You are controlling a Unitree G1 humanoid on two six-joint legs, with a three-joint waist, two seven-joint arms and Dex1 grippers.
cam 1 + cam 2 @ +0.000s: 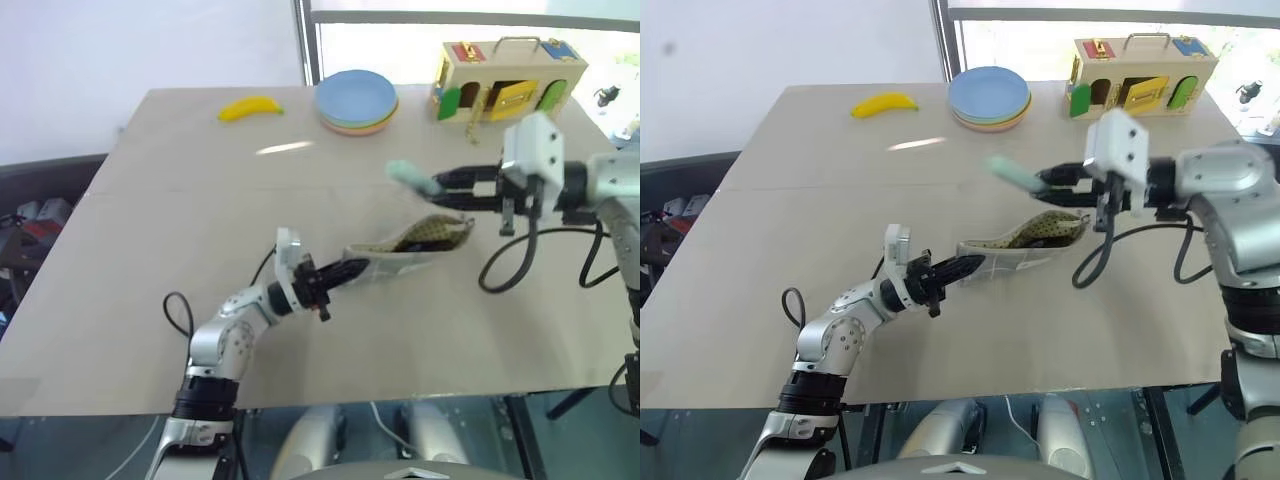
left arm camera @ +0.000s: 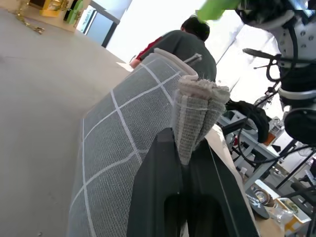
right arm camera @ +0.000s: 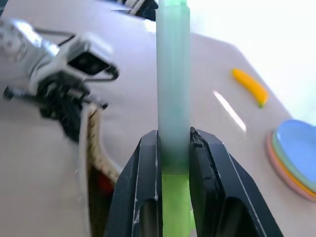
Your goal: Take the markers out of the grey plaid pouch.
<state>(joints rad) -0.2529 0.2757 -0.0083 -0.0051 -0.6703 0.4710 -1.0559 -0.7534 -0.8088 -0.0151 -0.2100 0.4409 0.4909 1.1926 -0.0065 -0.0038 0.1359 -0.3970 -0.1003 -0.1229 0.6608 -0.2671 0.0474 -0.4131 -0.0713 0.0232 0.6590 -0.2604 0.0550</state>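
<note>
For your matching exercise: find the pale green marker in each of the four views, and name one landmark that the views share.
Left eye view: green marker, right of centre, in the right gripper, above the pouch.
Right eye view: centre.
Left wrist view: its green end at the top edge.
Right wrist view: upright, centre.
Shared landmark: yellow banana.
</note>
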